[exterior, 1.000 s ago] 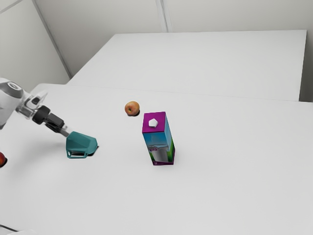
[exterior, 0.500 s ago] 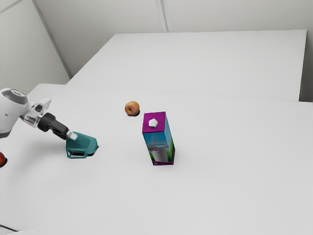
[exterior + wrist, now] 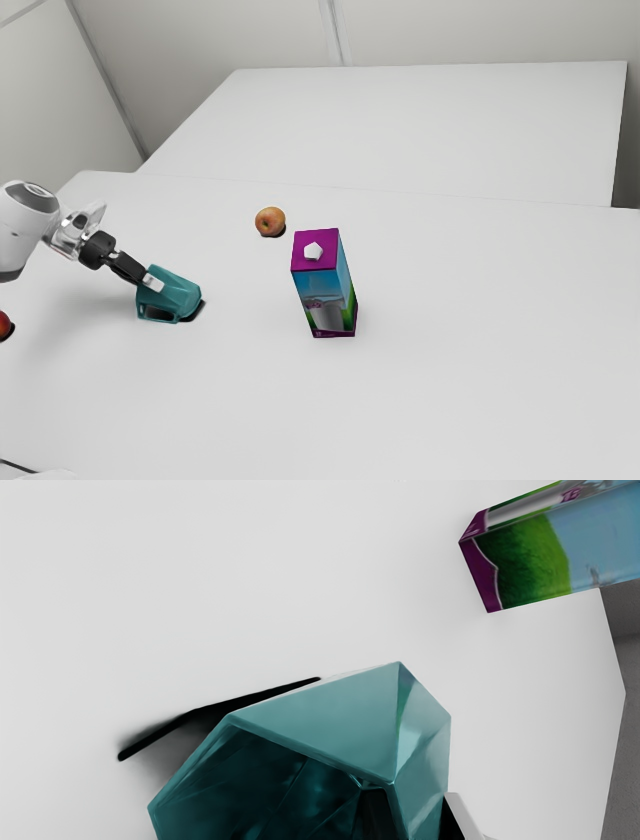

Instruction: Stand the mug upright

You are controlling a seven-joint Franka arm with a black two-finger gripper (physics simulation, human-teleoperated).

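The gripper (image 3: 150, 281) reaches down from the exterior view's left to the teal mug (image 3: 178, 295), which lies on its side on the white table, its handle toward the exterior view's bottom. In the wrist view, the gripper (image 3: 416, 810) has one finger inside the open mouth of the mug (image 3: 320, 720) and the other against its outer face, shut on the wall between them. The mug is tilted, with a dark shadow beside it; its handle is hidden in the wrist view.
A tall carton (image 3: 325, 285) with a purple top stands beyond the mug, toward the exterior view's right; the wrist view also has the carton (image 3: 530, 560). A yellow-orange apple (image 3: 270, 221) lies farther back. A red fruit (image 3: 5, 325) sits at the exterior view's left edge.
My hand first rose a little and came to the mug's near end. Since then the mug has turned and tipped slightly, and the fingers have shut on its wall.
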